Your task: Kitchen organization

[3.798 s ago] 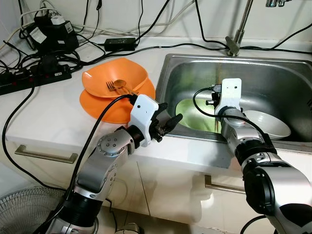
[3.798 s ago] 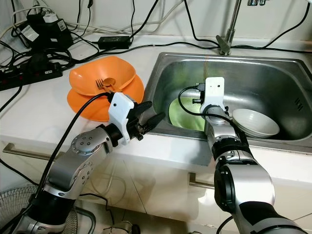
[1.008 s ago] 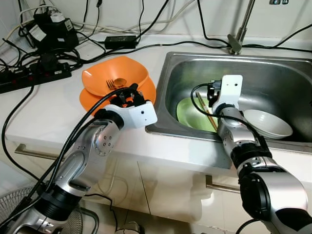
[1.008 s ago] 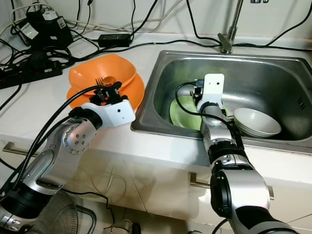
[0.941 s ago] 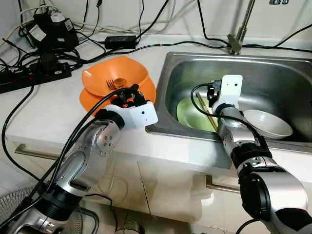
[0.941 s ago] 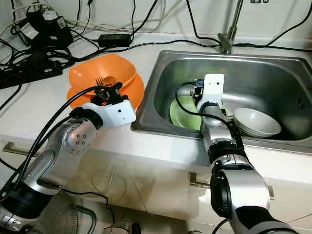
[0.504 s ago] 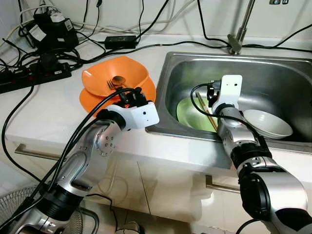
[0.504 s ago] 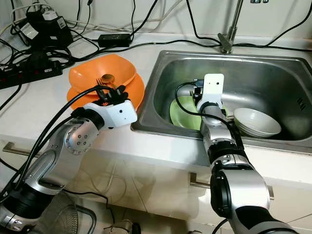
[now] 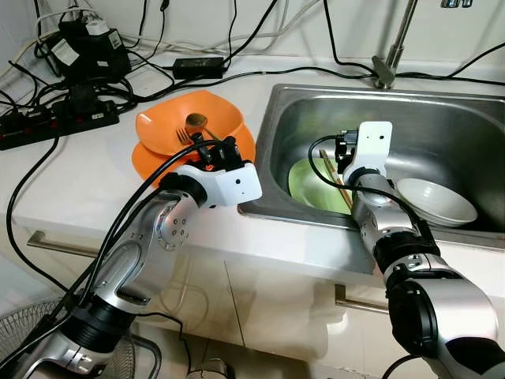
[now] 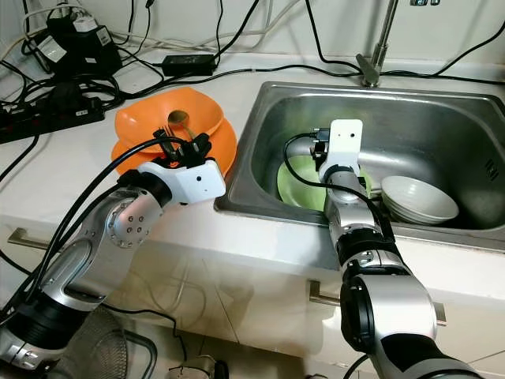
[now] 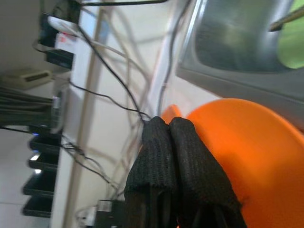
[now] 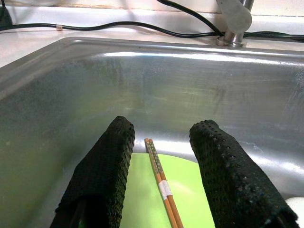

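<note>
White tabletop point(image 9: 95, 174) held a steel sink point(image 9: 465, 106) at right. Inside, chopsticks point(image 12: 161, 187) lay across a green plate point(image 12: 190, 190), between the right tool's point(image 12: 159, 190) wide-spread fingers. Thin, stiff, likely slippery; pinch mid-length. Left tool point(image 11: 168, 142), fingers pressed together, hovered over orange bowls point(image 9: 177, 118).

No writing, label, brand or number is legible on anything here.

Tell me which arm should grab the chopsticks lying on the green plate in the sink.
Right. The right gripper hangs open in the sink, its fingers straddling the chopsticks on the green plate. The left gripper is shut, over the orange bowls on the counter.
</note>
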`<state>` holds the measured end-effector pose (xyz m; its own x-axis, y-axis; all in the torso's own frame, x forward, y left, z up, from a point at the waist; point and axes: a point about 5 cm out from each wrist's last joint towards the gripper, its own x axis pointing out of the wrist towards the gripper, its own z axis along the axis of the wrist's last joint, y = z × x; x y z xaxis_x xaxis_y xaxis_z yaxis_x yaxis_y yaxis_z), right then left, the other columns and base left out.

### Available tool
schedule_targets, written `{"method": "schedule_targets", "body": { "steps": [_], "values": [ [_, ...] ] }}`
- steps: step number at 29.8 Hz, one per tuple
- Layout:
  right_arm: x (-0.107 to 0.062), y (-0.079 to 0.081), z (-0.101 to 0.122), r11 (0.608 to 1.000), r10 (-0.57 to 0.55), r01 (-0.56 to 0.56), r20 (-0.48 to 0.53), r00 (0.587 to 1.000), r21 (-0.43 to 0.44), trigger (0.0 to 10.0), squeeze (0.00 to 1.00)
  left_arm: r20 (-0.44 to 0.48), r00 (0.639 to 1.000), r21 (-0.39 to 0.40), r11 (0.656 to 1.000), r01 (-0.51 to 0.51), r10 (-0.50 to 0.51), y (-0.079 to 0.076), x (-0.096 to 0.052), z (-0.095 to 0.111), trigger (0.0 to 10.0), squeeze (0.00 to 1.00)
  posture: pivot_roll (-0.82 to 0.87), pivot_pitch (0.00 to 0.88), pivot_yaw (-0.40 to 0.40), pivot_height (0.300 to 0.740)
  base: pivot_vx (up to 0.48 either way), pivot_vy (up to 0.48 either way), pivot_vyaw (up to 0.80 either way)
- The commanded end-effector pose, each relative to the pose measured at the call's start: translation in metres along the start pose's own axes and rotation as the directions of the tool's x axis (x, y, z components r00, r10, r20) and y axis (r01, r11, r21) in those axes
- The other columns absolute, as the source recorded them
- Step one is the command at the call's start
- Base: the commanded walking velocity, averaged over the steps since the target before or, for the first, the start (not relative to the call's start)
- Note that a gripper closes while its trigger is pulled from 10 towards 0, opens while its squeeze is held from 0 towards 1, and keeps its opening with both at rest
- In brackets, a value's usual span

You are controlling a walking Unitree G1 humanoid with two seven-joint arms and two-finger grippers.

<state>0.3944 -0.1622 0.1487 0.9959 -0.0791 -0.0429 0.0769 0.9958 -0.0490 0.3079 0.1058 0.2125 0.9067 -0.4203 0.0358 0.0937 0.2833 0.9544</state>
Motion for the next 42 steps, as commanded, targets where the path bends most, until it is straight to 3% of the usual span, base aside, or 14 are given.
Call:
{"method": "schedule_targets", "body": {
  "steps": [1,11,12,13,17,24,25,28,29,30,38,42],
  "values": [
    [-0.001,0.001,0.0,1.0,-0.005,0.005,0.005,1.0,0.01,10.0,0.0,0.013,0.997,0.03,0.997,-0.071,0.071,0.014,0.001,0.001,0.0,0.0,0.19,0.021,0.081,0.74,0.0,0.0,0.0],
    [0.0,0.0,0.001,1.0,-0.008,0.008,0.01,1.0,0.012,10.0,0.0,0.073,0.978,0.055,0.978,-0.201,0.197,0.03,0.002,0.009,0.0,0.0,0.2,0.013,0.08,0.74,0.0,0.0,0.0],
    [0.0,0.001,0.001,1.0,-0.008,0.007,0.011,1.0,0.012,10.0,0.0,0.09,0.974,0.051,0.976,-0.213,0.208,0.032,0.002,0.011,9.1,0.0,0.2,0.012,0.08,0.74,0.0,0.0,0.0],
    [0.0,0.001,0.002,1.0,-0.006,0.006,0.014,1.0,0.013,10.0,0.0,0.125,0.971,0.03,0.978,-0.208,0.203,0.031,0.003,0.015,10.0,0.0,0.19,0.01,0.08,0.74,0.0,0.0,0.0],
    [-0.001,0.002,0.001,1.0,-0.008,0.008,0.018,1.0,0.01,10.0,0.0,0.172,0.972,0.035,0.985,-0.17,0.162,0.024,0.002,0.022,10.0,0.0,0.19,0.008,0.081,0.74,0.0,0.0,0.0],
    [-0.001,0.002,0.0,1.0,-0.017,0.016,0.027,1.0,0.017,10.0,0.0,0.286,0.955,-0.093,0.994,-0.053,0.078,0.009,-0.001,0.037,10.0,0.0,0.19,0.012,0.08,0.74,0.0,0.0,0.0],
    [-0.001,0.0,0.003,1.0,-0.027,0.027,0.046,0.999,0.004,10.0,0.0,0.333,0.939,-0.203,0.979,-0.013,0.081,0.006,-0.004,0.045,10.0,0.0,0.19,0.016,0.081,0.74,0.0,0.0,0.0],
    [-0.001,-0.003,0.008,0.999,-0.038,0.04,0.088,0.995,-0.027,10.0,0.0,0.366,0.92,-0.364,0.931,0.001,0.143,0.012,-0.006,0.054,10.0,0.0,0.19,0.021,0.082,0.74,0.0,0.0,0.0],
    [-0.001,-0.008,0.011,0.997,-0.071,0.073,0.114,0.991,-0.006,10.0,0.3,0.371,0.913,-0.421,0.907,0.001,0.172,0.016,-0.005,0.057,10.0,0.0,0.19,0.021,0.082,0.74,0.0,0.0,0.0],
    [-0.001,-0.012,0.013,0.996,-0.091,0.091,0.127,0.988,0.007,10.0,1.0,0.377,0.911,-0.419,0.908,0.008,0.166,0.017,-0.005,0.057,10.0,0.0,0.18,0.023,0.083,0.74,0.0,0.0,0.0],
    [-0.002,-0.023,0.029,0.988,-0.149,0.155,0.232,0.961,-0.007,10.0,1.0,0.426,0.89,-0.414,0.91,0.036,0.159,0.019,-0.006,0.063,10.0,0.0,0.18,0.018,0.087,0.74,0.0,0.0,0.0],
    [-0.003,-0.024,0.038,0.984,-0.138,0.166,0.307,0.941,-0.064,10.0,1.0,0.421,0.886,-0.499,0.866,0.049,0.193,0.022,-0.006,0.064,10.0,0.0,0.17,0.018,0.087,0.74,0.0,0.0,0.0]
  ]
}}
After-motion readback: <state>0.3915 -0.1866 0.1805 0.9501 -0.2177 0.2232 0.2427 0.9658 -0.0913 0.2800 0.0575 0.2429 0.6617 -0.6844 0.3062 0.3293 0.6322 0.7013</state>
